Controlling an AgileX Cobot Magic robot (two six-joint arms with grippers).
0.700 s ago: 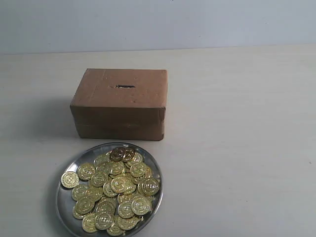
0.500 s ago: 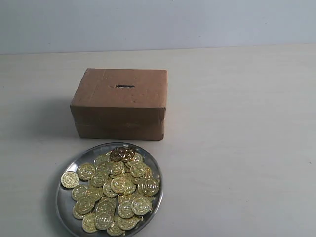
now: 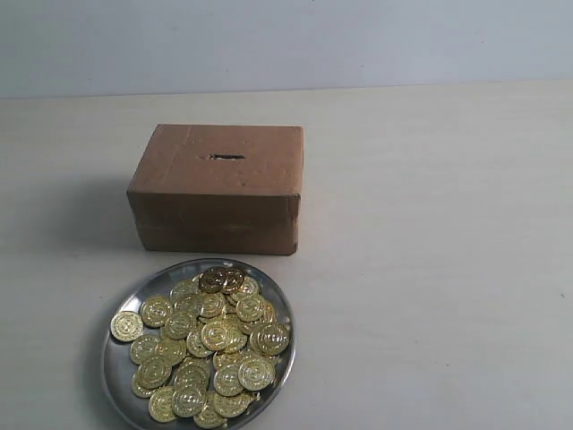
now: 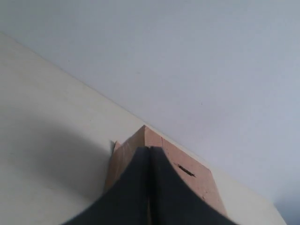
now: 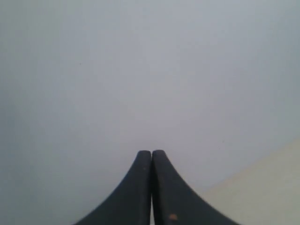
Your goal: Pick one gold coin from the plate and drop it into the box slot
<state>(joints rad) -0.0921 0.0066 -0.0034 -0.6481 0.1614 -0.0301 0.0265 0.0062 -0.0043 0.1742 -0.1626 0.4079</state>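
Note:
The brown cardboard box (image 3: 217, 186) stands mid-table, its dark slot (image 3: 226, 158) on the top face. In front of it lies the silver plate (image 3: 121, 367) heaped with several gold coins (image 3: 215, 336). Neither gripper appears in the exterior view. In the left wrist view my left gripper (image 4: 149, 149) is shut with nothing between its black fingers; the box (image 4: 197, 180) and its slot (image 4: 186, 170) lie beyond the tips. In the right wrist view my right gripper (image 5: 151, 152) is shut and empty, facing the pale wall.
The cream table (image 3: 430, 269) stretches wide to the right of the box and plate. A pale grey wall (image 3: 286, 45) runs along its far edge. A strip of table (image 5: 262, 192) shows in the right wrist view.

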